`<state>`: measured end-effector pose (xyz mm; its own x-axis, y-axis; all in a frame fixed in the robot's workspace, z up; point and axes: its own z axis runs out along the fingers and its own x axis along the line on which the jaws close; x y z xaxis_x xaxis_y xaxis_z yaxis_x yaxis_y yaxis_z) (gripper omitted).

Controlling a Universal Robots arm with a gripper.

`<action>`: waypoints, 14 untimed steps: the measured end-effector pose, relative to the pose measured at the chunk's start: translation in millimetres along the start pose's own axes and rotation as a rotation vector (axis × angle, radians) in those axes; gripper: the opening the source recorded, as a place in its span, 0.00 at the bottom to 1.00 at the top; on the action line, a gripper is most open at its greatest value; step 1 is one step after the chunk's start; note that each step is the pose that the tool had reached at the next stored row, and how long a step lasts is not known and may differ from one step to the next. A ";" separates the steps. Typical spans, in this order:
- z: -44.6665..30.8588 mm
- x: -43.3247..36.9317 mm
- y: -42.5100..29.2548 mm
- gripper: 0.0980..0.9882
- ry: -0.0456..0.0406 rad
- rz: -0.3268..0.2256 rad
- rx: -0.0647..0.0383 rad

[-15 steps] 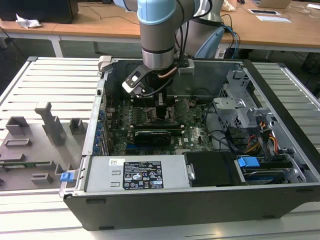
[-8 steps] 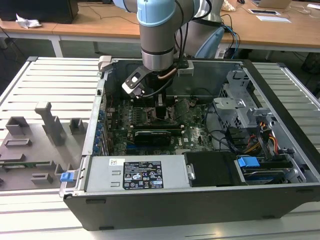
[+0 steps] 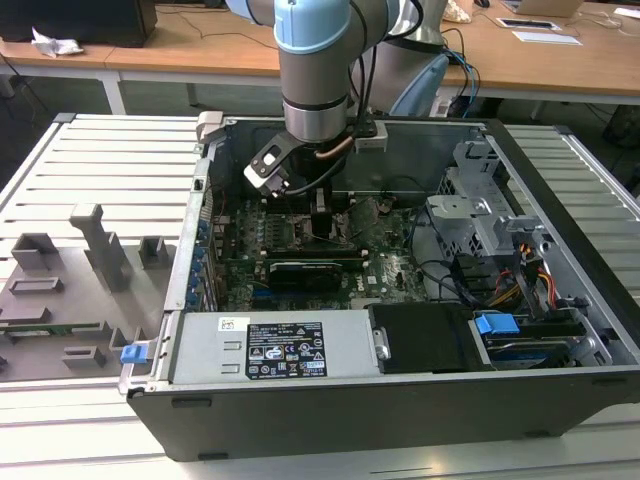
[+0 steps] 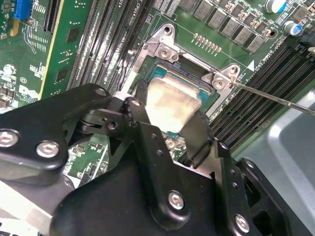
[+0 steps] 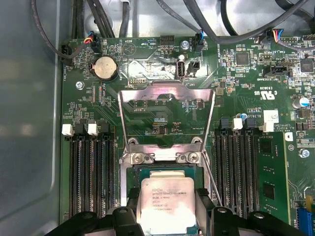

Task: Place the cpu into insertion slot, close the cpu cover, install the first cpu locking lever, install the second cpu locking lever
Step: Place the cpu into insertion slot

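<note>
Metal of a dull silver-beige tops the cpu (image 5: 167,206), a small flat square with rounded corners. It sits within the insertion slot (image 5: 147,171), a dark square socket edged by a silvery rim on the green board (image 5: 246,88). The gripper (image 4: 170,113) straddles the chip. Its matte black fingers (image 4: 201,132) press against two opposite edges, pinching the cpu between them. The cpu cover (image 5: 167,94), a thin shiny frame with a square window, is swung back from the socket on its hinge, and board components show through the window.

The first wrist view looks along the board to a round coin battery (image 5: 104,68) and long black memory slots (image 5: 88,182) on either side. The second wrist view catches a thin steel lever rod (image 4: 275,98) slanting away from the socket corner. The exterior view shows the arm (image 3: 315,80) reaching down into an open computer case (image 3: 560,180).
</note>
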<state>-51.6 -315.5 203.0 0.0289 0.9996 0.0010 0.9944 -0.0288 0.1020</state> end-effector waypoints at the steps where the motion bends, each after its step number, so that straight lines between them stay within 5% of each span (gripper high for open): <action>1: 0.0 0.0 0.0 0.57 0.0000 0.000 0.000; 11: -6.0 0.2 1.9 0.57 -0.0002 0.000 0.003; 12: -6.2 0.2 2.5 0.55 -0.0003 0.001 0.005; 13: -6.4 0.2 3.6 0.41 -0.0005 0.000 0.009; 14: -6.7 0.2 4.6 0.41 -0.0007 0.000 0.012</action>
<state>-47.8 -315.4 210.2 0.0294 0.9996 0.0003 0.9955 -0.0293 0.0903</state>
